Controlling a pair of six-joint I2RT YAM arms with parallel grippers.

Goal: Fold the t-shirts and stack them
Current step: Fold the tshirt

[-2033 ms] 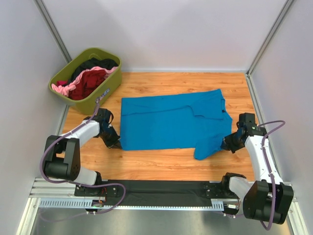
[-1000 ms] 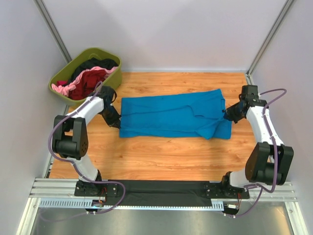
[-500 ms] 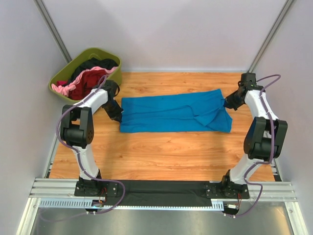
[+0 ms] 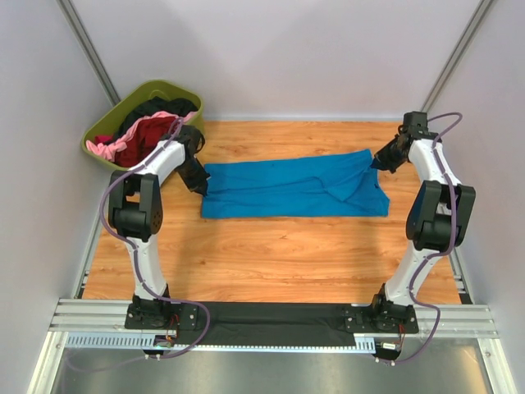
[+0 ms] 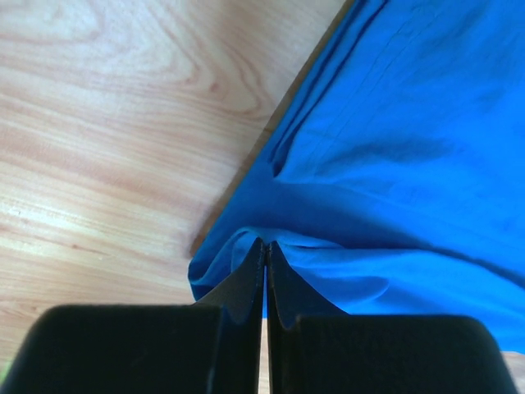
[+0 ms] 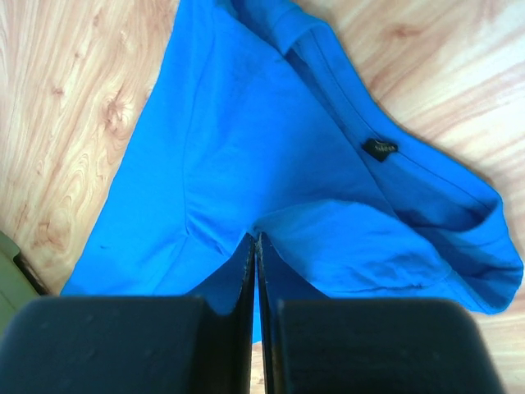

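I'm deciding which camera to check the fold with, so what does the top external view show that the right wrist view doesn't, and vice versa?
Only top external: the whole blue t-shirt as a long strip, the left pincer at its other end, and the olive tub of dark red, pink and black shirts. Only right wrist: the small black neck label and the right pincer shut on a pinch of cloth. Both: blue cloth on the wooden table, with that pincer at the collar end.

Pale grey walls (image 4: 279, 57) on three sides, metal corner posts (image 4: 92, 61), wood-grain tabletop (image 4: 271, 254), aluminium rail (image 4: 90, 316) at near edge, even light.
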